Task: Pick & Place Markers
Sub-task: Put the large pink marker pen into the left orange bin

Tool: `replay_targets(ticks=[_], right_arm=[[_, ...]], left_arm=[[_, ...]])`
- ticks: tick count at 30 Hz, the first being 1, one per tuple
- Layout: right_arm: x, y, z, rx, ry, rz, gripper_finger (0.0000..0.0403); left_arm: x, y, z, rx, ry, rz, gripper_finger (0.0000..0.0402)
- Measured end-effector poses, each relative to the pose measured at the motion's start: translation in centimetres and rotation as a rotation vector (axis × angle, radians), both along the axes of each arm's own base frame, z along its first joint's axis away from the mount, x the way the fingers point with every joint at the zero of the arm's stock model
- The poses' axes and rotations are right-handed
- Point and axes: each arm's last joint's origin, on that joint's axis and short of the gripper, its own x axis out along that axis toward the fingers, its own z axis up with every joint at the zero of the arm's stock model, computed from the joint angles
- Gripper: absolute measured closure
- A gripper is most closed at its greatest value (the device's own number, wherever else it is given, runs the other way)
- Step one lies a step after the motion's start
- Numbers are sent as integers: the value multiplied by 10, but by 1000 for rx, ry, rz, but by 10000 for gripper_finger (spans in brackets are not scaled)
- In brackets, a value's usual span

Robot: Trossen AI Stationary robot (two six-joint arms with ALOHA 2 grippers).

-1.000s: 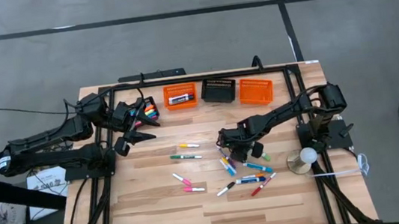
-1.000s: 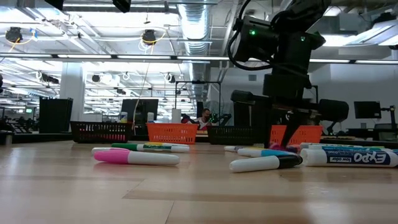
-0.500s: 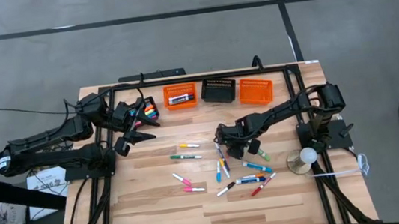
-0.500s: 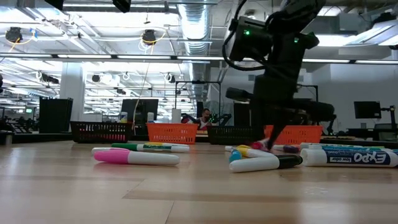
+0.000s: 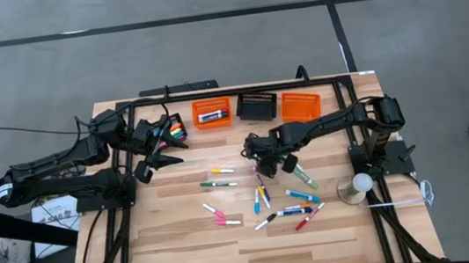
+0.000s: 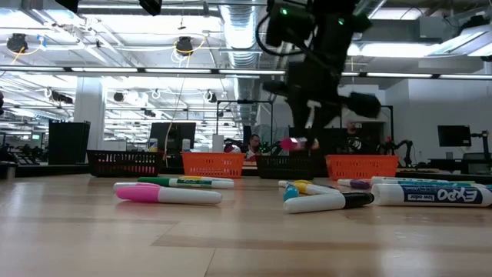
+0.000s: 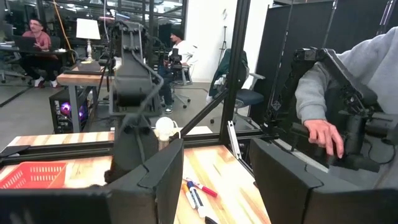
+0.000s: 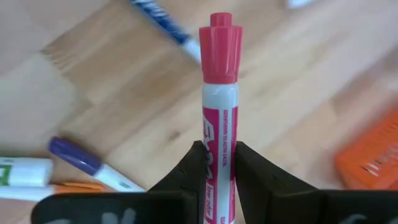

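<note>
The right gripper (image 5: 259,152) is clenched on a pink-capped marker (image 8: 219,112), its fingers (image 8: 194,163) pinching the white barrel low down so the capped end juts forward, a hold that looks suited to dropping it cap-first into a container. It hangs above the table (image 5: 186,252) just in front of the black basket (image 5: 256,106), which sits between two orange baskets (image 5: 211,114), so the carry seems aimed at that row. The remaining markers (image 5: 283,204) lie scattered on the wood, mostly below and beside the right arm, with a green one (image 5: 218,184) and two pink ones (image 5: 220,217) farther toward the middle. Only the right wrist view shows the grip itself and the printing on the barrel; the low view shows the marker lifted clear of the tabletop, which the overhead camera cannot confirm. The left gripper (image 5: 151,163) waits near the table's left edge beside a bundle of coloured markers (image 5: 175,131), its dark jaws standing apart and empty in its own wrist view, which also catches a person's hand (image 7: 323,134) beyond the table.
</note>
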Motion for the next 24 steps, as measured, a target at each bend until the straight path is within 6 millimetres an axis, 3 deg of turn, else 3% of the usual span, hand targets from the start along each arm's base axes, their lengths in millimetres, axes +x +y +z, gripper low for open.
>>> replay_targets(ticks=[9,18,24], right_arm=[[21,-29,54,155,-160,-85,351],[29,-49,105,655,-305,-142,351],[30,-61,120,875,-351,-136,351]], left_arm=[[0,0,0,0,0,0,217],[0,0,0,1,-1,0,217],[0,0,0,2,-4,0,217]])
